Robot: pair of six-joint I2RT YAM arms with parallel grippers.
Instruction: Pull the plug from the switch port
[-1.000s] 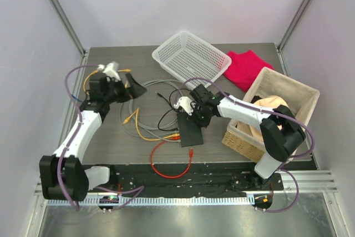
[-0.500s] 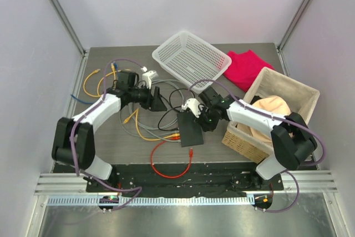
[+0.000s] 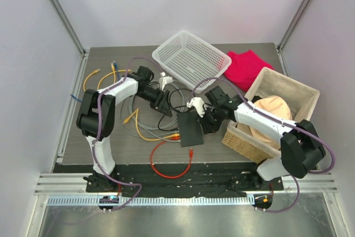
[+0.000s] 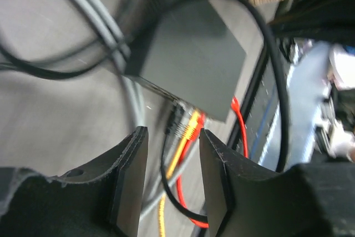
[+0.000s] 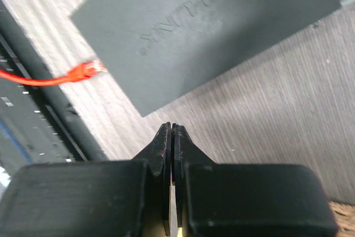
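The switch (image 3: 190, 129), a flat black box, lies mid-table. Yellow and red plugs (image 3: 176, 135) sit in its left edge. In the left wrist view the switch (image 4: 191, 59) fills the top and the plugs (image 4: 191, 127) show just beyond my left gripper (image 4: 173, 137). Its jaws stand apart with only blurred cables behind the gap. In the top view the left gripper (image 3: 165, 104) hovers up-left of the switch. My right gripper (image 3: 208, 123) is shut and empty at the switch's right edge. In the right wrist view its tips (image 5: 172, 129) stop just short of the box (image 5: 205, 26).
A loose red plug (image 5: 89, 70) on a red cable (image 3: 166, 165) lies near the switch's front corner. Grey, black and yellow cables (image 3: 138, 120) loop to the left. A white mesh basket (image 3: 191, 56), a red cloth (image 3: 247, 67) and a wicker box (image 3: 291, 90) stand behind and to the right.
My left arm has swung from the table's left side rightward to the switch, and its jaws have narrowed. The right gripper shifted slightly right and stayed shut.
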